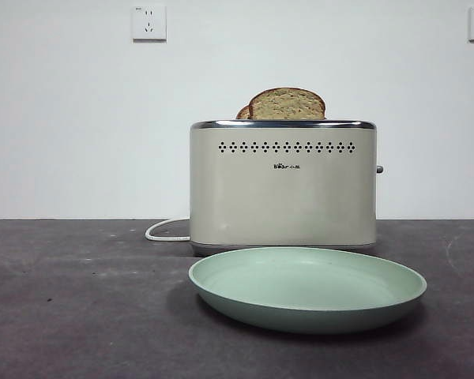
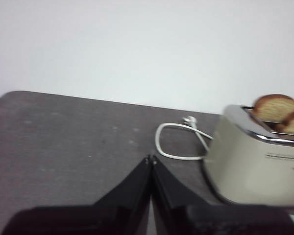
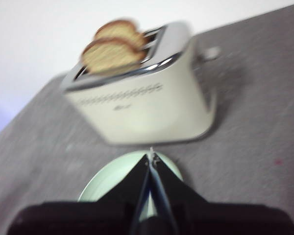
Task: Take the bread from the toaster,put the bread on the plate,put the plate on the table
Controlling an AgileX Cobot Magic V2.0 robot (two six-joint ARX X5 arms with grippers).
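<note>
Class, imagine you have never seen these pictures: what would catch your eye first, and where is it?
The cream toaster stands mid-table with two brown slices poking from its slots, the bread in front of a smaller slice. Right in front of it, the mint-green plate lies on the dark table. Both grippers, left and right, hang shut and empty.

Dark grey matte worktop (image 1: 79, 308), faintly scuffed and specked, running back to a white wall. Standing on it, toward the rear: a boxy cream toaster (image 1: 283, 185) with a chrome top rim. Directly in front of the toaster, resting flat on the worktop and just apart from its base: a round, shallow, pale mint-green plate (image 1: 308, 316), wider than the toaster. Trailing from behind the toaster's side, looped on the surface: a white cord (image 1: 164, 230).
</note>
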